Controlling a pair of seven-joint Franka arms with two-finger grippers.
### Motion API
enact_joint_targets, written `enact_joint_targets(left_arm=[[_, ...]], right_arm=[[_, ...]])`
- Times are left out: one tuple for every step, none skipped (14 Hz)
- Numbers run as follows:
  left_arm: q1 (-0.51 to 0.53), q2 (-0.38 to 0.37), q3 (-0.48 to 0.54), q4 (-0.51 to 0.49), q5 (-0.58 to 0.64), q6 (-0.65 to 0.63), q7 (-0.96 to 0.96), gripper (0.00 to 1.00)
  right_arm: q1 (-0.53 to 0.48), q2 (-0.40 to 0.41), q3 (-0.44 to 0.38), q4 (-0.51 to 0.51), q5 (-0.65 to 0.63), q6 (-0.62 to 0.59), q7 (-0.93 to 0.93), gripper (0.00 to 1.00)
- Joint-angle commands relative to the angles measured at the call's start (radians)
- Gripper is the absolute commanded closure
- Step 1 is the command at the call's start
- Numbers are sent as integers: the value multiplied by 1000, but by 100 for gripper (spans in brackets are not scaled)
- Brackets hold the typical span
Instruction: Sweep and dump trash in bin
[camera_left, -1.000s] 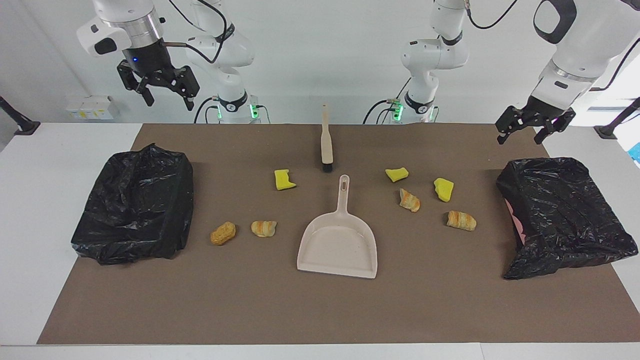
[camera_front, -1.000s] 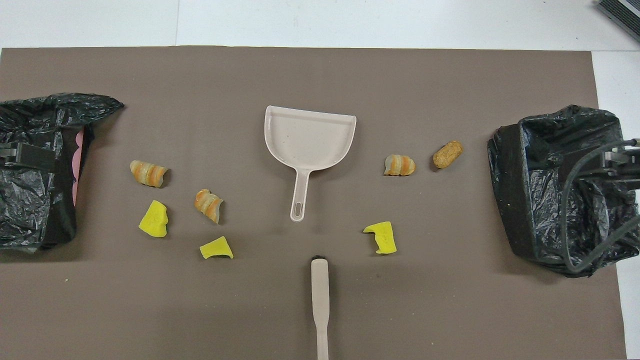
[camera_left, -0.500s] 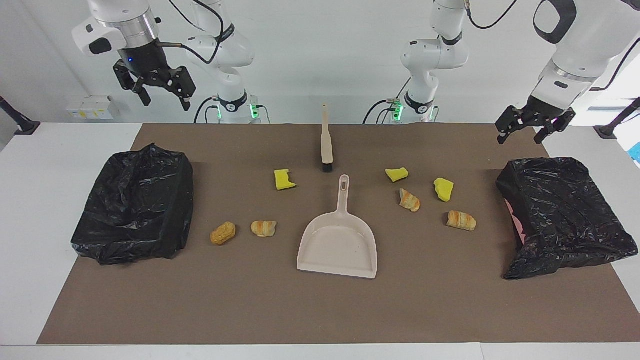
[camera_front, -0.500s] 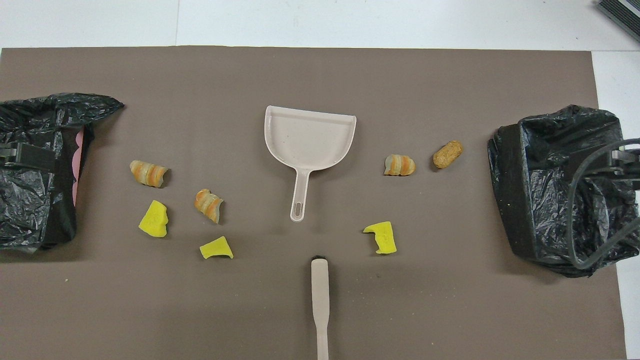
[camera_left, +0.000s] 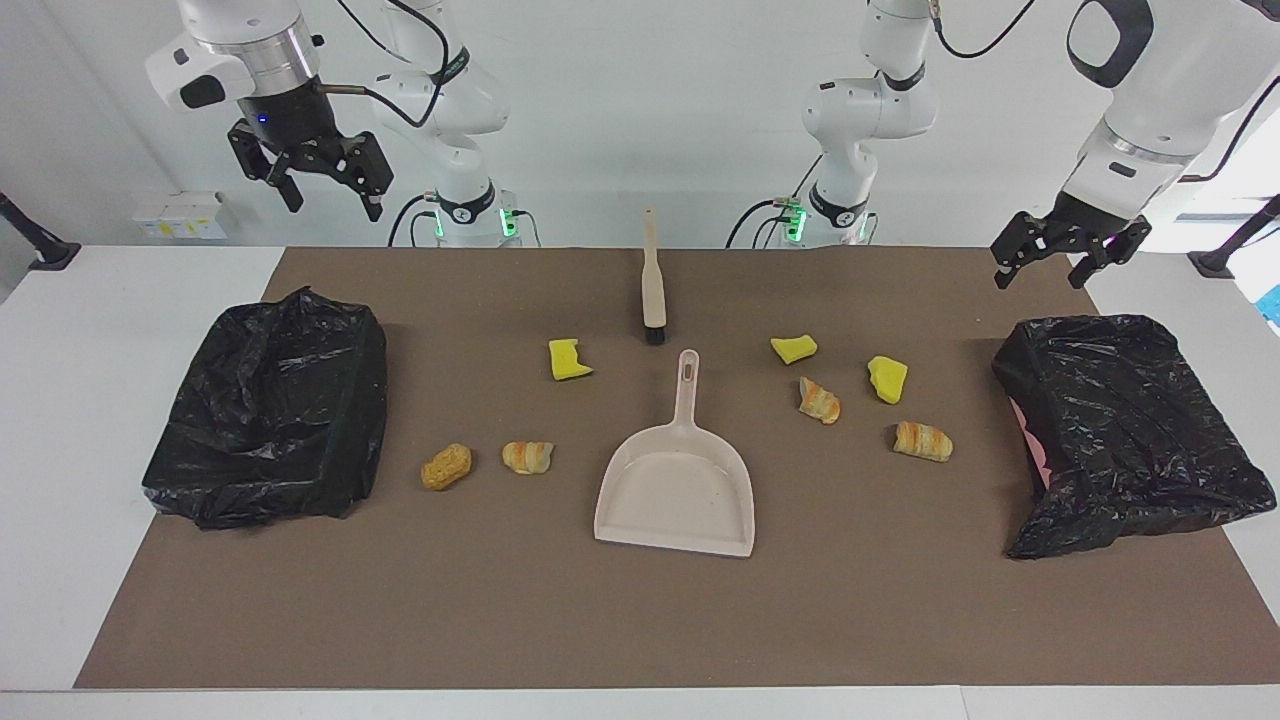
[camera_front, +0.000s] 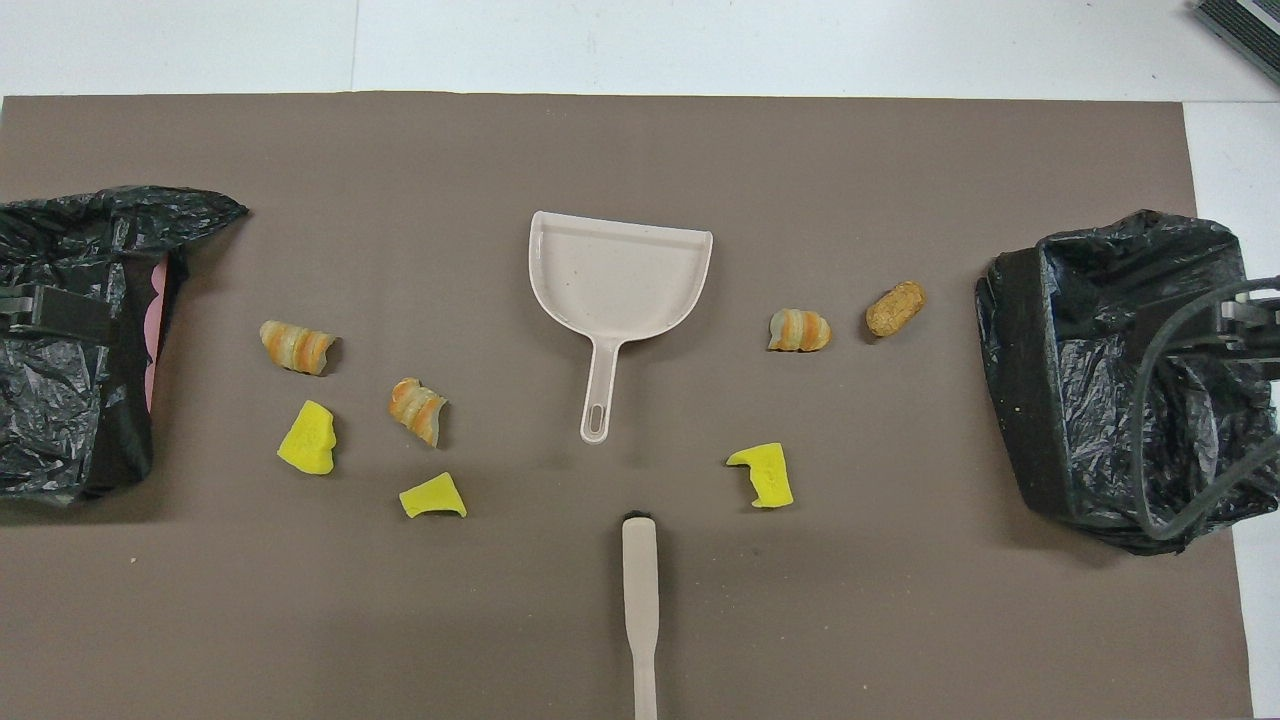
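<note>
Facing view shows nothing begun — both the left end effector (camera_left: 1062, 262) and right end effector (camera_left: 318, 180) hang spread and empty above the desk (camera_left: 60, 330), while seven yellow sponge and golden-brown bread trash pieces (camera_left: 819, 400), beige plastic dustpan (camera_left: 676, 490) and beige-handled brush (camera_left: 652, 280) lie untouched below.

Left hand (camera_left: 1071, 257), right hand (camera_left: 312, 187) raised, open

We see a white table (camera_left: 60, 400) covered mostly by a brown mat (camera_left: 640, 620). A plain white wall (camera_left: 640, 110) rises at the robots' end, with small white boxes (camera_left: 185, 215) against it, evenly lit.
</note>
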Motion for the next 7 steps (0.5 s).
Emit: enact_joint_targets(left_arm=[[1, -8, 1, 7, 5, -8, 4, 0], [1, -8, 1, 7, 5, -8, 4, 0], [1, -8, 1, 7, 5, -8, 4, 0], [1, -8, 1, 5, 5, -8, 6, 0], [1, -8, 1, 7, 5, -8, 4, 0], [1, -8, 1, 7, 5, -8, 4, 0], [1, -8, 1, 7, 5, -8, 4, 0]], right_arm=[[-2, -20, 6, -30, 11, 27, -19, 0], [0, -16, 8, -29, 8, 29, -18, 0], [3, -11, 11, -30, 5, 35, -10, 0], [4, -8, 12, -33, 6, 50, 11, 0], [15, 7, 14, -35, 9, 70, 33, 0], [62, 27, 14, -33, 5, 90, 59, 0], [84, 42, 14, -35, 3, 119, 85, 0]])
